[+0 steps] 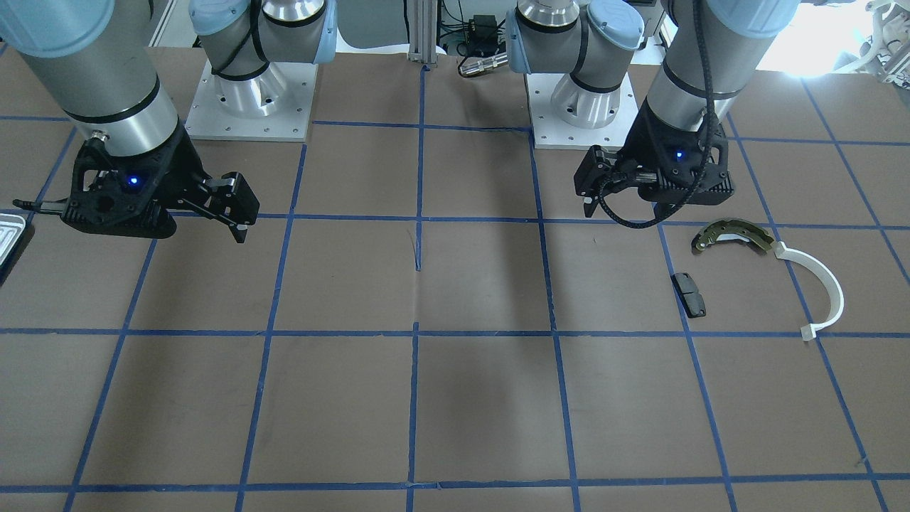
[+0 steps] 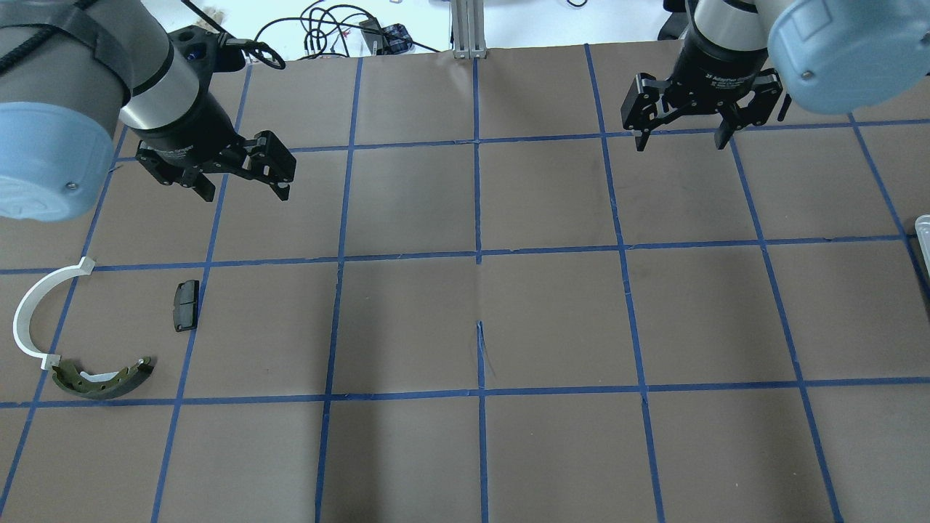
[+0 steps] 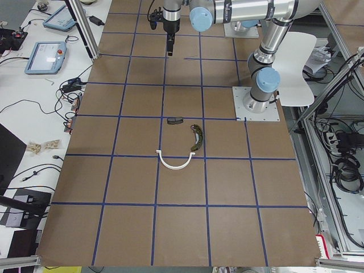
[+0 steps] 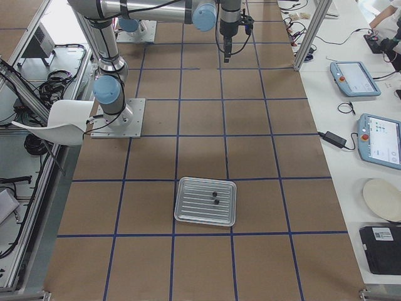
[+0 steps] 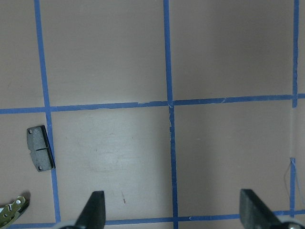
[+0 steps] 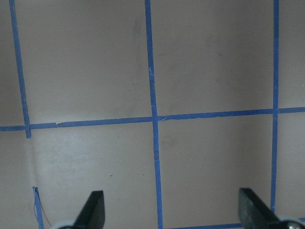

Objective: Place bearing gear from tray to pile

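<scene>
The silvery ridged tray (image 4: pixel 188 216) lies on the table at my right end. Two small dark round parts (image 4: pixel 215 197) lie in it, too small to tell apart. Only the tray's corner (image 1: pixel 8 235) shows in the front view. The pile is at my left end: a brass-grey brake shoe (image 2: pixel 102 378), a white plastic arc (image 2: pixel 29 319) and a small dark pad (image 2: pixel 185 305). My left gripper (image 2: pixel 245 192) is open and empty, above the table beyond the pad. My right gripper (image 2: pixel 681 144) is open and empty, far from the tray.
The table is brown with a grid of blue tape lines (image 2: pixel 477 254). The two arm bases (image 1: pixel 249 107) stand at the robot's edge. Tablets and cables (image 3: pixel 48 57) lie on the side benches, off the work surface.
</scene>
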